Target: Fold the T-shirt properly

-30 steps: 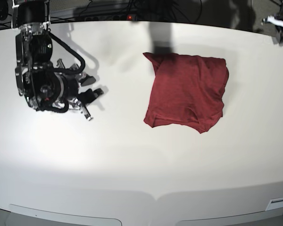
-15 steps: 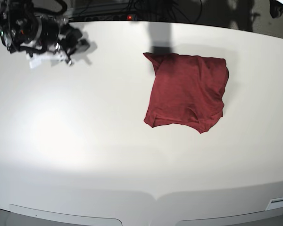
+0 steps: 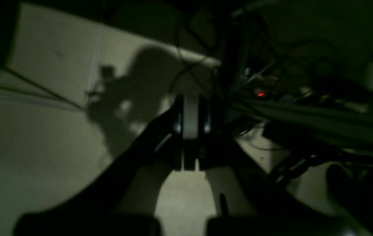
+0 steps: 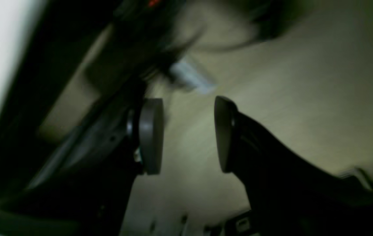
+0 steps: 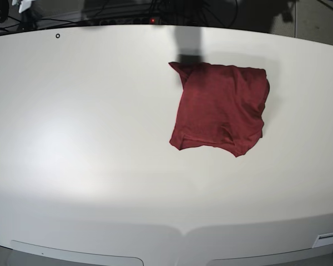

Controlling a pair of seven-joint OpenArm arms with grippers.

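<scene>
Dark red soft-knit T-shirt (image 5: 219,106): folded, loose edges; apparently final step, tidying possibly next. Left gripper (image 3: 190,131) closed, empty; right gripper (image 4: 186,134) parted, empty.

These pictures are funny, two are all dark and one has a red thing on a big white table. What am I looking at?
It is a robot with two arms, each ending in a pincer with a small camera beside it. The bright picture looks down on the white table. The red thing is a T-shirt, folded into a rough square and lying alone. The dark pictures come from the arm cameras, away from the table. The left pincer is shut with nothing in it. The right pincer is open and empty. Nobody holds the shirt.
</scene>
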